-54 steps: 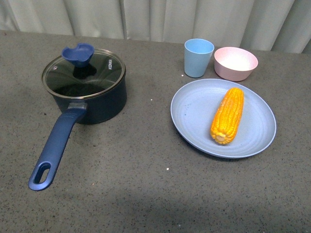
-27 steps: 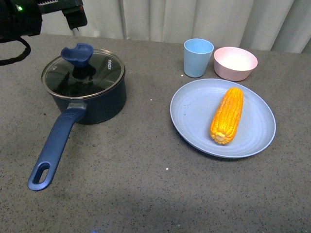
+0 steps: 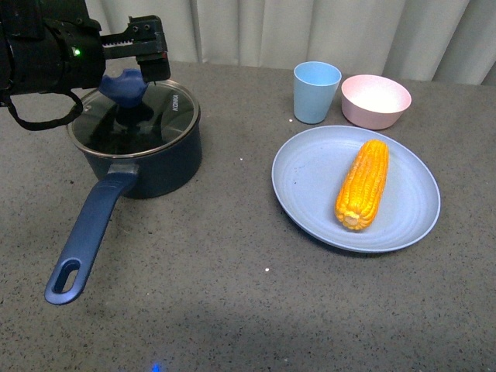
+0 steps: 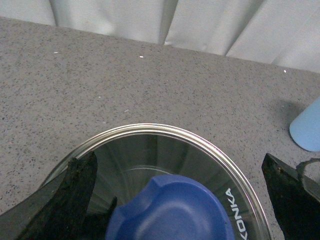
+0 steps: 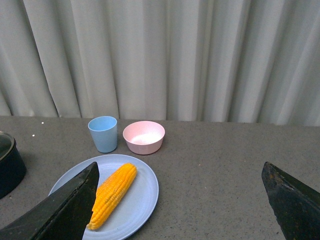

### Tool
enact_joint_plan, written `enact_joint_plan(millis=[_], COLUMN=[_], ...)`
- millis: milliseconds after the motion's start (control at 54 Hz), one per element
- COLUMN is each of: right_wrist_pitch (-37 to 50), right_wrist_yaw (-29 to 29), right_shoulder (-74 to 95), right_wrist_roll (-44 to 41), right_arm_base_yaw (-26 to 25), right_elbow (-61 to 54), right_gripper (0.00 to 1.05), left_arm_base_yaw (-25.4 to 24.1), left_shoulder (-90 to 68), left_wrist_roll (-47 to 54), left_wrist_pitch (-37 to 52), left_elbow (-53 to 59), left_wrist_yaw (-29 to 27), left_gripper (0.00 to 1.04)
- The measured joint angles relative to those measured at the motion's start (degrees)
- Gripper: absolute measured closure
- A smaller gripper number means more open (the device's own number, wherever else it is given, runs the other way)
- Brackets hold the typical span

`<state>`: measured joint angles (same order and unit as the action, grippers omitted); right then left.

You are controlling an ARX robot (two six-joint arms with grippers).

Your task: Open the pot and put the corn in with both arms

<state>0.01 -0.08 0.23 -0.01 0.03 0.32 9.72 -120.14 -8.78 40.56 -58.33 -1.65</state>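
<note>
The navy pot (image 3: 159, 159) stands at the left with its glass lid (image 3: 167, 108) on and its long blue handle (image 3: 85, 232) pointing toward me. My left gripper (image 3: 143, 66) hangs open just above the lid's blue knob (image 3: 124, 85); in the left wrist view the knob (image 4: 170, 210) lies between the spread fingers (image 4: 75, 195), not touched. The corn (image 3: 363, 184) lies on a pale blue plate (image 3: 310, 178) at the right, also in the right wrist view (image 5: 112, 192). My right gripper (image 5: 180, 200) is open, high and back from the plate, out of the front view.
A light blue cup (image 3: 316, 91) and a pink bowl (image 3: 376, 101) stand behind the plate, close together. A pale curtain (image 3: 310, 27) hangs along the table's far edge. The grey tabletop (image 3: 232, 271) stretches between pot and plate.
My left arm has come in from the upper left and moved right and down over the pot lid. Pot, corn and plate have not moved.
</note>
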Motion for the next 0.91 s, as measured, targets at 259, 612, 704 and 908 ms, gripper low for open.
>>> enact_joint_plan(millis=[259,612,704,908], right_wrist_pitch=[0.0,0.0,0.0,0.0], right_wrist_yaw=[0.0,0.0,0.0,0.0], right_shoulder=[0.0,0.0,0.0,0.0], right_wrist_roll=[0.0,0.0,0.0,0.0], right_arm_base_yaw=[0.0,0.0,0.0,0.0], right_elbow=[0.0,0.0,0.0,0.0], right_gripper=[0.09,0.09,0.09,0.09], left_arm_base_yaw=[0.8,0.8,0.8,1.2], left_shoulder=[-1.8,-3.0,-3.0,-2.4], left_wrist_roll=[0.7,1.0,1.1,1.9], left_wrist_pitch=[-0.5,-0.5,-0.3,0.4], left_elbow=[0.0,0.0,0.0,0.5], left_wrist_yaw=[0.4,0.1,-0.3,-0.7], left_gripper=[0.07,0.29,0.42,0.44])
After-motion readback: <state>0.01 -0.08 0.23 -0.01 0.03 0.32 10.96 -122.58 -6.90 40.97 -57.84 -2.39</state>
